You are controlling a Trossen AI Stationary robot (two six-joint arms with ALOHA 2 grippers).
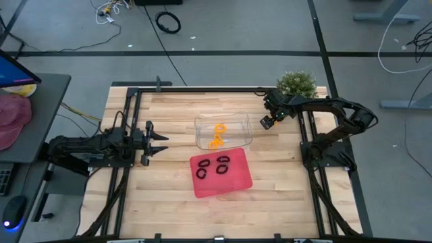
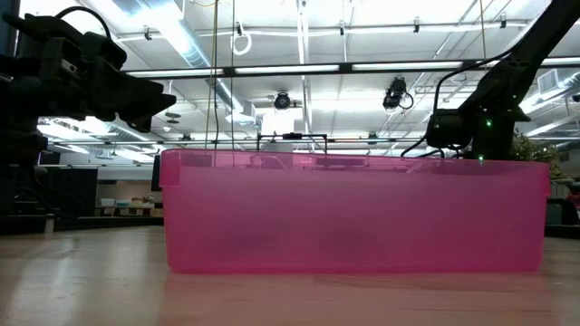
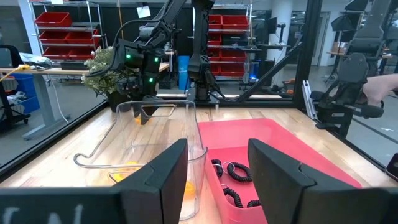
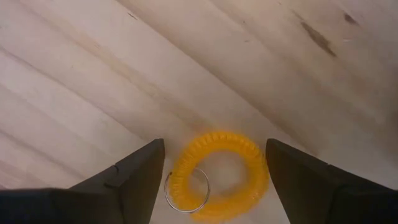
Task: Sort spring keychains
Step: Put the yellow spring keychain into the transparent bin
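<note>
The left pincer (image 1: 164, 144) waits at the left side of the wooden tabletop (image 1: 283, 189), level with the gap between the two containers, its fingers (image 3: 163, 180) parted with nothing between them. To its right, near the middle of the tabletop, sits a clear plastic bin (image 1: 223, 131) holding orange spring keychains (image 1: 219, 135) in a loose cluster. Just nearer than it lies the red tray (image 1: 221, 174), tilted a little against the tabletop's edges, with four black spring keychains (image 1: 223, 165) inside: two towards its far side and two towards its near side.

Further right, just beyond the clear bin's far right corner, the right pincer (image 1: 268, 122) points down at the tabletop. Its wrist view shows its fingers (image 4: 134, 180) spread wide on either side of a single orange spring keychain (image 4: 219, 174) with a small metal ring, lying flat on the wood; the fingers are not touching it. A potted plant (image 1: 296, 84) stands at the far right edge.
</note>
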